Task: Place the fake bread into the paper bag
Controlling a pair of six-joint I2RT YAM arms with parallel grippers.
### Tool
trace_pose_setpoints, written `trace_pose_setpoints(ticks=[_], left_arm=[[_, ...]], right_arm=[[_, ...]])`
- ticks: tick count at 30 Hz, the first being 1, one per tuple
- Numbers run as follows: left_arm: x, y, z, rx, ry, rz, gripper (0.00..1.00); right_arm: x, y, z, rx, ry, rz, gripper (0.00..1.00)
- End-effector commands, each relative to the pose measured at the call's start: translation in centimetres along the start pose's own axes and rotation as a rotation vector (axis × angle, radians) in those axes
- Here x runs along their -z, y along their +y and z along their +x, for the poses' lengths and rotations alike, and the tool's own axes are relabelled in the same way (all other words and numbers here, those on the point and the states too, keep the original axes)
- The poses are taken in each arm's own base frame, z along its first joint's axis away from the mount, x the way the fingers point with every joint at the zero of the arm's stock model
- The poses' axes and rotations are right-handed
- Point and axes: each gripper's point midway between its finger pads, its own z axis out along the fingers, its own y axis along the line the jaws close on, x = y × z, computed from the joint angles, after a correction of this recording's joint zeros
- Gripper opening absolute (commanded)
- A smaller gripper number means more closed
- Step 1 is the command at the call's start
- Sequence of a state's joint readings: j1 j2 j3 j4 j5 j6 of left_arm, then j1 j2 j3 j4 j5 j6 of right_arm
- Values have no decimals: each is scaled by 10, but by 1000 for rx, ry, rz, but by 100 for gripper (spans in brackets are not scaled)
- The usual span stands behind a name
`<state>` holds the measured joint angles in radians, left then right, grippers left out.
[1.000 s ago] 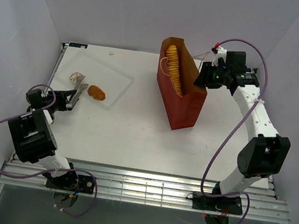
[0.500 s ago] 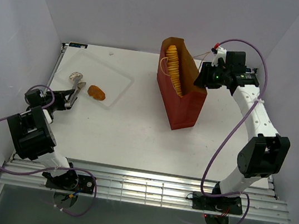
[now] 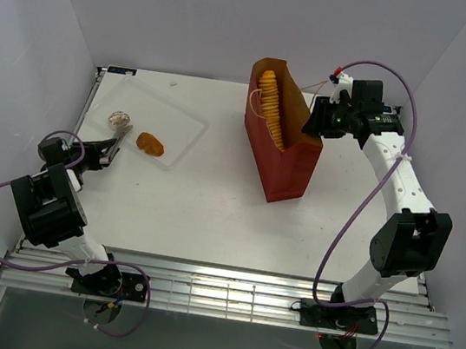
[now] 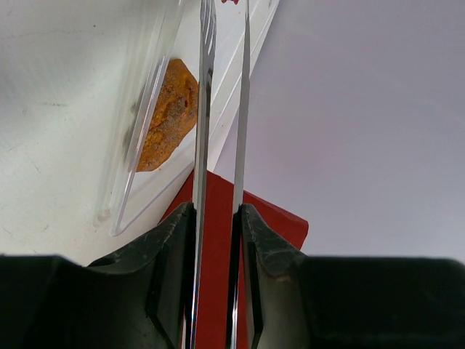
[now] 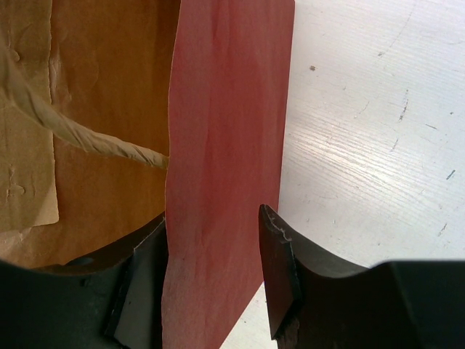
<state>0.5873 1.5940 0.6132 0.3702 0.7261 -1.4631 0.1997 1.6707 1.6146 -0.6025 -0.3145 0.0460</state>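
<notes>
The long loaf [image 3: 268, 105] stands inside the paper bag [image 3: 292, 161]. Well left of the bag, a brown pastry [image 3: 150, 143] and a pale speckled piece [image 3: 119, 119] lie in a clear tray [image 3: 180, 118] on the counter [image 3: 209, 215]. The left claw [image 4: 216, 218] is pressed onto metal tongs [image 4: 205, 109]. The right claw [image 5: 213, 247] straddles the bag's wall; whether it pinches, I cannot tell. The smooth blades could drop a pastry on the long carry to the bag, and a tug at the wall could topple the bag.

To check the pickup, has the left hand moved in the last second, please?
Yes: the left hand with its tongs drew left, away from the orange pastry.
</notes>
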Motion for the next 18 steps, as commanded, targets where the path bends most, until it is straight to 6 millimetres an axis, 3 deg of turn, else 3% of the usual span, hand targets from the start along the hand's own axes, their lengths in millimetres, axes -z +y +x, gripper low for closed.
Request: trace_pose_setpoints(ticks=[1,9,12,18], left_arm=[[6,-23,-1,-64,-10,50,8],[23,-56,17,-171,28,119,2],[33,-75,35,-247,58,160,2],[48,-117,99,-434,214,257,2]], right_arm=[[13,8,-24,37,-71,-6,51],[13,8,-24,33,-71,-7,51],[14,8,-25,31,-74,-4,51],[16,9,-28,29,-81,0,51]])
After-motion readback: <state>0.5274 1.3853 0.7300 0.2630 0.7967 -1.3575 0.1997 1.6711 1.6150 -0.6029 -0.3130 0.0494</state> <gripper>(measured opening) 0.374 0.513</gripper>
